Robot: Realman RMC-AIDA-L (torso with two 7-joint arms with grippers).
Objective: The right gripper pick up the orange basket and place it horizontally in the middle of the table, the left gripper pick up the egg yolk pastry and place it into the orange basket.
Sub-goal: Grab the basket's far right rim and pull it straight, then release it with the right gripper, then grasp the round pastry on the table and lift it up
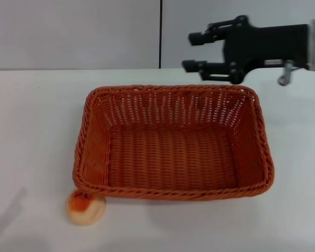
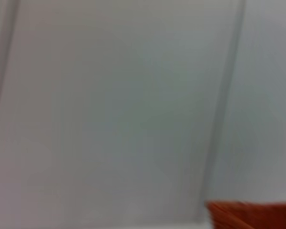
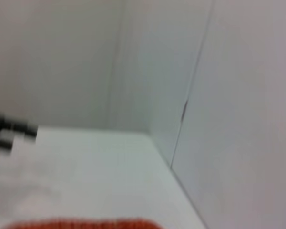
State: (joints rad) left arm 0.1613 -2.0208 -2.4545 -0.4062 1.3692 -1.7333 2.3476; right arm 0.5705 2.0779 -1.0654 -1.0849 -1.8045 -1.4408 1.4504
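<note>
The orange basket point(image 1: 173, 193) lies flat with its long side across the middle of the table point(image 1: 31, 115), and nothing is inside it. My right gripper point(image 1: 194, 51) hovers above the basket's far right corner, open and holding nothing, its fingers pointing left. The egg yolk pastry point(image 1: 86, 208) rests on the table against the basket's front left corner, orange glazed face up. The left gripper is out of view; only a faint shadow falls at the table's front left. A strip of the orange basket point(image 2: 252, 214) shows in the left wrist view, and the rim of the orange basket point(image 3: 81, 223) in the right wrist view.
A grey panelled wall point(image 1: 73, 31) with a dark vertical seam runs along the table's far edge. Bare white tabletop lies to the left and right of the basket. A small dark blurred shape point(image 3: 5, 130) shows in the right wrist view.
</note>
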